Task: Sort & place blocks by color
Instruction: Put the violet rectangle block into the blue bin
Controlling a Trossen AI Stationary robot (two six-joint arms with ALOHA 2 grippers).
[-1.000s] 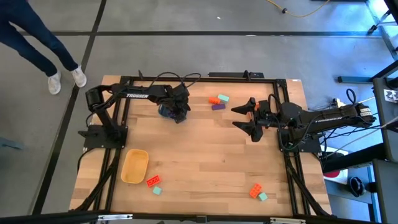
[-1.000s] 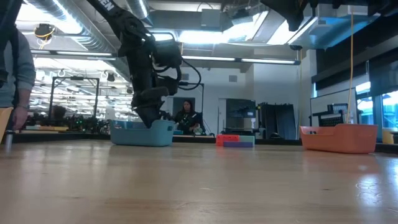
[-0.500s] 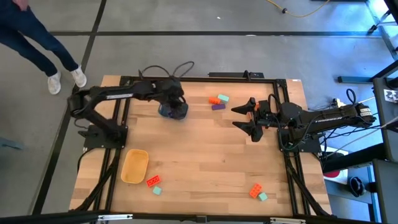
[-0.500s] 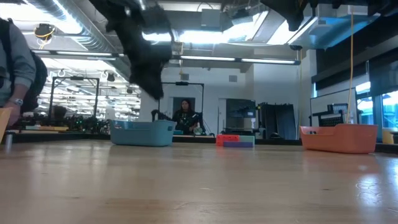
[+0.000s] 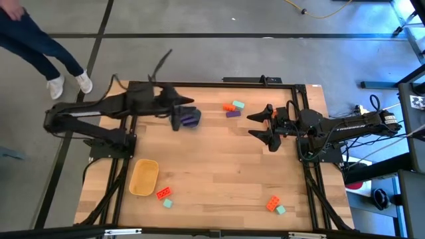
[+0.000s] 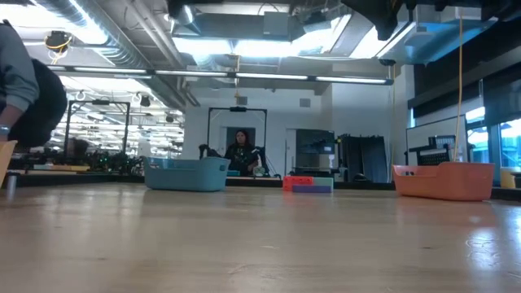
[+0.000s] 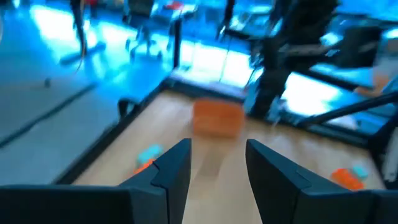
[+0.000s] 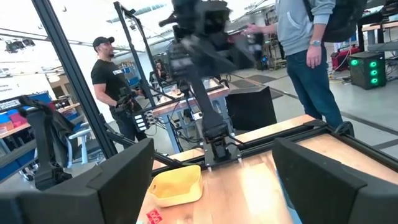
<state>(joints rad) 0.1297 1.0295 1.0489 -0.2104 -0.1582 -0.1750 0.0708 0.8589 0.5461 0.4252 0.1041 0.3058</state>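
Note:
The blue tub (image 5: 192, 118) (image 6: 186, 173) stands near the far edge. My left gripper (image 5: 179, 121) (image 7: 217, 168) hangs open and empty beside it, high above the table and out of the low view. An orange, a mint and a purple block (image 5: 232, 107) (image 6: 308, 184) lie right of the tub. Two more orange-and-mint pairs lie near the near edge (image 5: 163, 194) (image 5: 273, 204). My right gripper (image 5: 260, 126) (image 8: 211, 186) hovers open and empty right of the far blocks. An orange tub (image 6: 444, 181) (image 7: 216, 118) shows beneath it.
A yellow tub (image 5: 144, 177) (image 8: 177, 183) sits on the near left of the table. Black frame rails (image 5: 119, 166) run along both sides. A person's legs (image 5: 46, 50) pass beyond the far left corner; other people (image 8: 115, 87) stand behind the table.
My left gripper has risen out of the blue tub, tipping from pointing down to nearly level; it has left the low view. The blue tub has stayed in place.

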